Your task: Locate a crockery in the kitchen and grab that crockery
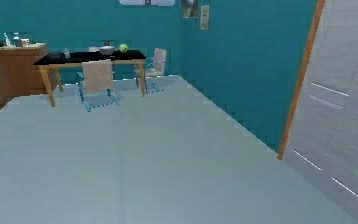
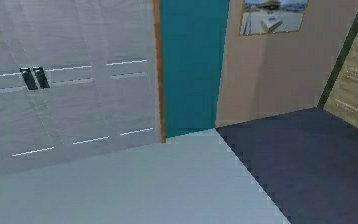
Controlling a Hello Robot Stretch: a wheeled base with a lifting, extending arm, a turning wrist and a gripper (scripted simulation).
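forward view: black tabletop on wooden legs, two pale chairs beside it; left, what may be a wooden sideboard; teal wall. arm side view: white panelled doors, framed picture, dark carpet.

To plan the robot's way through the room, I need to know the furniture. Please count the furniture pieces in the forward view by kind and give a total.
Table: 1
Chairs: 2
Wooden cabinet: 1
Total: 4
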